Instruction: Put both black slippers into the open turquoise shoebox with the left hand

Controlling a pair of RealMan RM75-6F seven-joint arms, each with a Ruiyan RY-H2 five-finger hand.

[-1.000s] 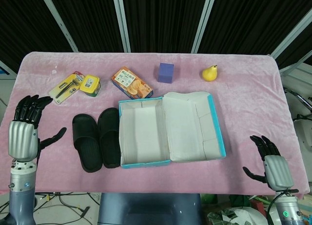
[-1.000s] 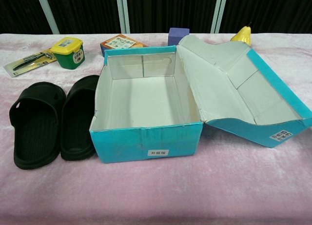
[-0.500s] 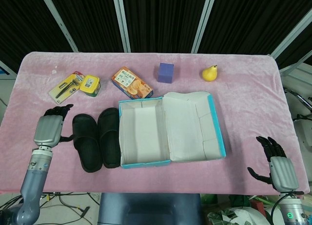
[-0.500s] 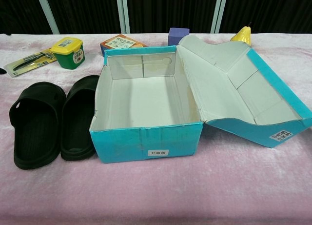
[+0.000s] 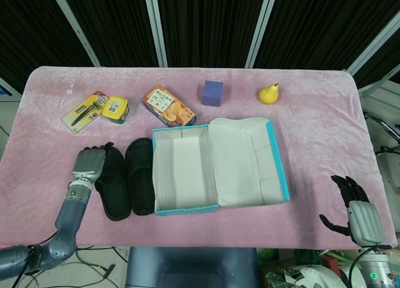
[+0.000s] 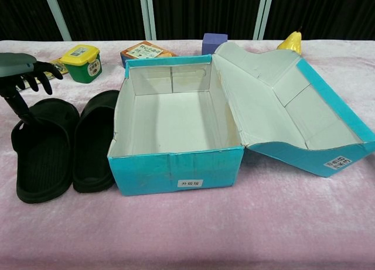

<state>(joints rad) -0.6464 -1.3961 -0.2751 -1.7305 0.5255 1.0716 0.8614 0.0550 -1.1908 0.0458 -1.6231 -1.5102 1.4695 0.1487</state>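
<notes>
Only the head view shows the right hand (image 5: 357,208) — open, empty; left hand (image 5: 91,163), fingers open, hovers over the black slippers (image 5: 125,179) lying lengthwise beside the turquoise shoebox (image 5: 182,208).

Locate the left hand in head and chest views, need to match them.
Head view: left hand left of centre, over the toe end of the outer black slipper.
Chest view: left hand at the left edge, above the outer black slipper.
Shared landmark: yellow-lidded jar, just behind the hand.
</notes>
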